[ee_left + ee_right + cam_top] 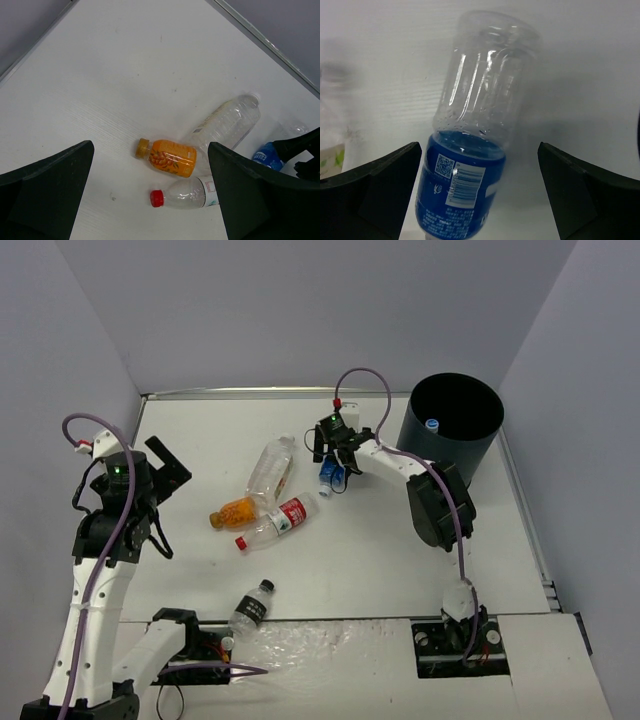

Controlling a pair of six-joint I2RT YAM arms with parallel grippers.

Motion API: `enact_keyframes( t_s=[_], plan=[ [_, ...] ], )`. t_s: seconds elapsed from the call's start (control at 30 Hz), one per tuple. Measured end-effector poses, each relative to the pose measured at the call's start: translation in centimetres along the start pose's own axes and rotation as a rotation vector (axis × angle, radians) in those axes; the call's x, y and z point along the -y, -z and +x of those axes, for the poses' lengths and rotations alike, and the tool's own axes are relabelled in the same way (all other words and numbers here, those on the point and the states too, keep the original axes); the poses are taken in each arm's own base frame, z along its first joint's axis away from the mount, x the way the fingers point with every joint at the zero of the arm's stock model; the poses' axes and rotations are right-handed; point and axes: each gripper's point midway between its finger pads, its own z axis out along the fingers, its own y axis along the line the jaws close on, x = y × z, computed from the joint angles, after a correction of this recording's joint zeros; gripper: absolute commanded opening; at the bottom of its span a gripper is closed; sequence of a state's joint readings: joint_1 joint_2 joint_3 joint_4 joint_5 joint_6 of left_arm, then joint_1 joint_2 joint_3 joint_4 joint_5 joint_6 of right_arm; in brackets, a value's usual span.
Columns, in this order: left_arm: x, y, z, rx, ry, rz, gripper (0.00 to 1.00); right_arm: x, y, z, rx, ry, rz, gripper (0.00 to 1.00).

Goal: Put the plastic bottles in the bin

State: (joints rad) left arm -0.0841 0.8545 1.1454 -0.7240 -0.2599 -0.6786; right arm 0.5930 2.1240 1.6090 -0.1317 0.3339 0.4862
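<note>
Nearest the arm bases, one bottle with a dark label lies alone by the table's front edge. Farther in, three bottles cluster at mid-table: the red-capped, red-labelled bottle, the orange-filled bottle just beside it on the left, and a larger clear bottle slanting away behind them, very close to or touching both. The left gripper hangs over the table's left side, well apart from the cluster, its two fingers spread wide and holding nothing. Right of the clear bottle, a fifth, the blue-labelled bottle, lies on the table between the right gripper's parted fingers, which flank it without touching it. Farthest back, at the right corner, stands the single dark round bin, with a sixth bottle, blue-capped, already inside. That makes five bottles on the table and one in the bin.
</note>
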Motion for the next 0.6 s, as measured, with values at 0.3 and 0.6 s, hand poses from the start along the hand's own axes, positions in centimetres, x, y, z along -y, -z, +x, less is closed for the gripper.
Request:
enact_keyframes(
  t_s=[0.3, 0.6],
  plan=[
    [0.3, -0.2, -0.9, 0.035, -0.037, 0.015, 0.97, 1.1, -5.2, 0.2, -0.024, -0.104, -0.044, 0.43],
    [0.9, -0.5, -0.4, 0.008, -0.081, 0.047, 0.97, -0.2, -1.5, -3.6, 0.086, -0.014, -0.064, 0.33]
  ],
)
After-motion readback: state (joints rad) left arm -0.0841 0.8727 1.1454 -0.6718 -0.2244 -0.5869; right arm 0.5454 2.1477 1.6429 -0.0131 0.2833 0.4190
